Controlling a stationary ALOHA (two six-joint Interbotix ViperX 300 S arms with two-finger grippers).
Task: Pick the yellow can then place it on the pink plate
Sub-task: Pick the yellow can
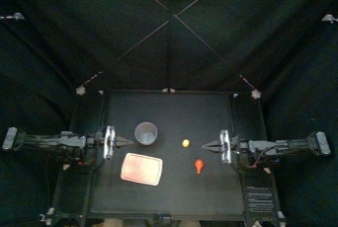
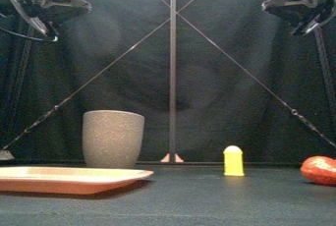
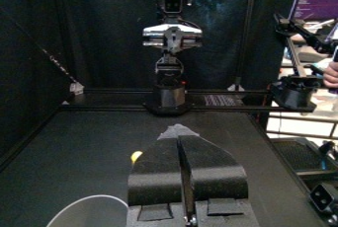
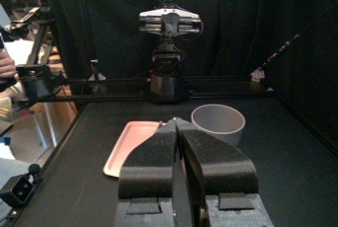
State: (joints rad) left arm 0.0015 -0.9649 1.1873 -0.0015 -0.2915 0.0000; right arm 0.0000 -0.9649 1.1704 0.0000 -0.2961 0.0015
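Observation:
The small yellow can (image 1: 188,143) stands upright mid-table, right of the tall grey speckled cup (image 1: 146,130); the front view shows the can (image 2: 233,160) alone on the black surface. The flat pink plate (image 1: 141,169) lies near the front left of centre, seen low in the front view (image 2: 73,178). My left gripper (image 1: 117,142) hangs at the left, raised, its jaws shut and holding nothing (image 3: 183,132). My right gripper (image 1: 215,147) hangs at the right, likewise shut with nothing in it (image 4: 177,124). From the left wrist the can (image 3: 136,156) lies ahead of the jaws.
A red toy (image 1: 200,165) lies in front of the can, toward the right (image 2: 319,169). From the right wrist I see the plate (image 4: 132,147) and the grey cup (image 4: 219,120) ahead. Both arms sit high above the table.

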